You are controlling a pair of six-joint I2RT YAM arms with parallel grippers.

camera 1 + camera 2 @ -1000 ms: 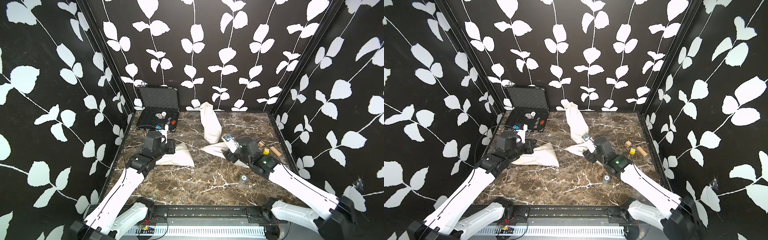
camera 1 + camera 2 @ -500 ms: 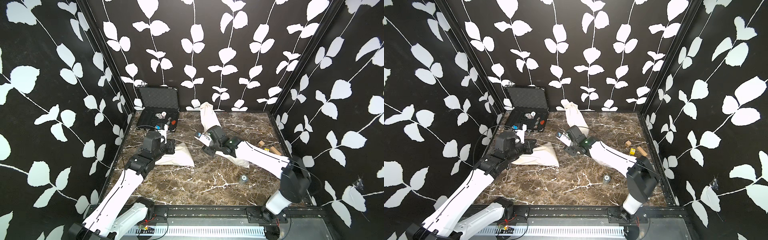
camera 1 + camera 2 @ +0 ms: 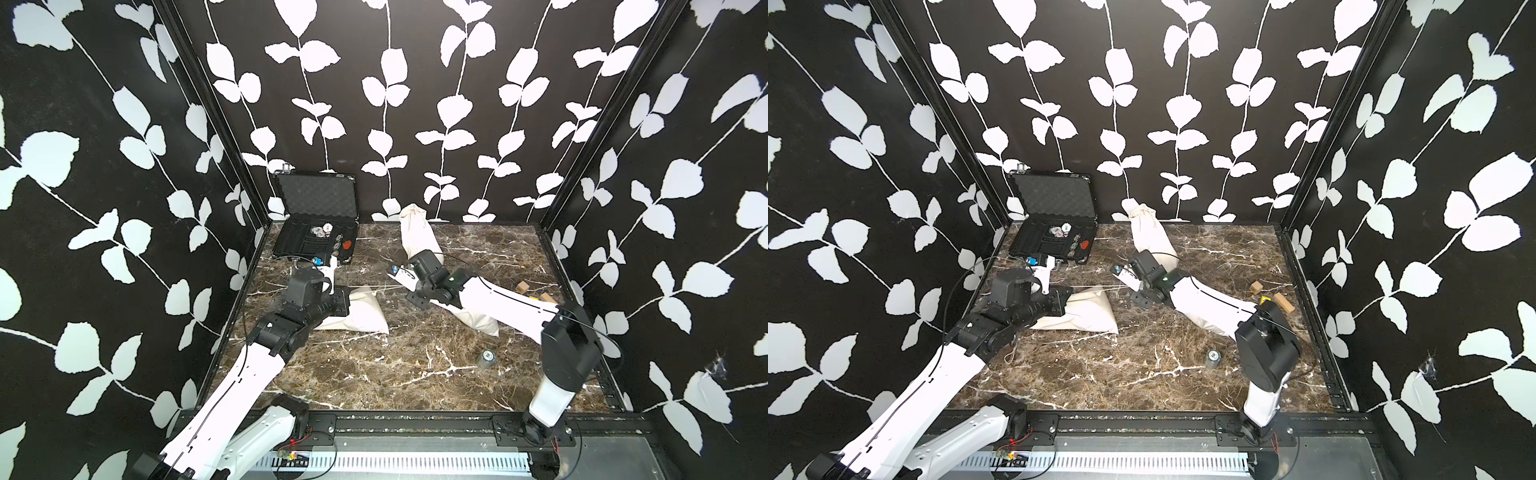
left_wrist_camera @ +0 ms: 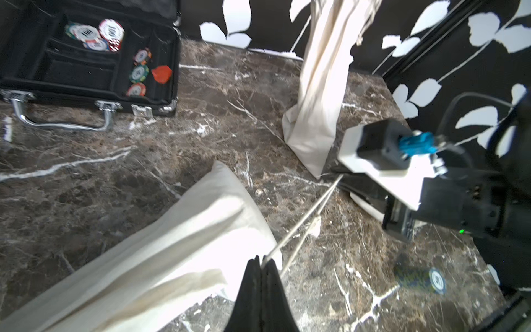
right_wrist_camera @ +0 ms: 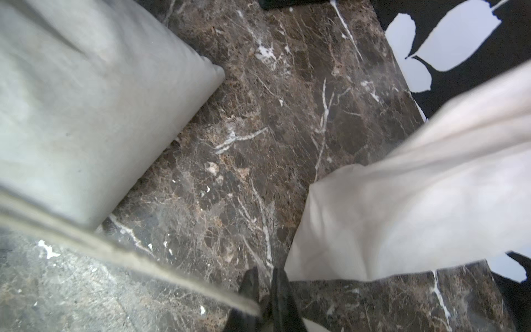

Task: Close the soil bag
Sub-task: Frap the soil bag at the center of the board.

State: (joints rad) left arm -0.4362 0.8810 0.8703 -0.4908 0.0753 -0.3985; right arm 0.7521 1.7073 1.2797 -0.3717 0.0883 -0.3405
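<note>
The soil bag (image 3: 365,316) (image 3: 1088,316) is a cream cloth sack lying flat under my right arm, right of the middle of the marble table. Its drawstring (image 4: 304,221) runs taut from the bag's mouth across to the left. My left gripper (image 4: 261,260) (image 3: 345,300) is shut on the drawstring well away from the bag's mouth. Near the bag's mouth, my right gripper (image 5: 265,273) (image 3: 409,291) (image 3: 1136,293) has its fingers closed to a narrow gap, and the drawstring (image 5: 129,253) passes in between them. The bag (image 5: 86,115) lies to the right of that gripper.
An open black case (image 3: 316,241) with poker chips stands at the back left. A second cloth bag (image 3: 415,237) leans on the back wall, and a third (image 3: 478,324) lies at the left of the table. A small round tin (image 3: 486,359) and wooden blocks (image 3: 521,286) sit at the right.
My right arm has swung left from the soil bag to the drawstring, and its jaws have closed from wide open onto the string. The left arm has hardly moved.
</note>
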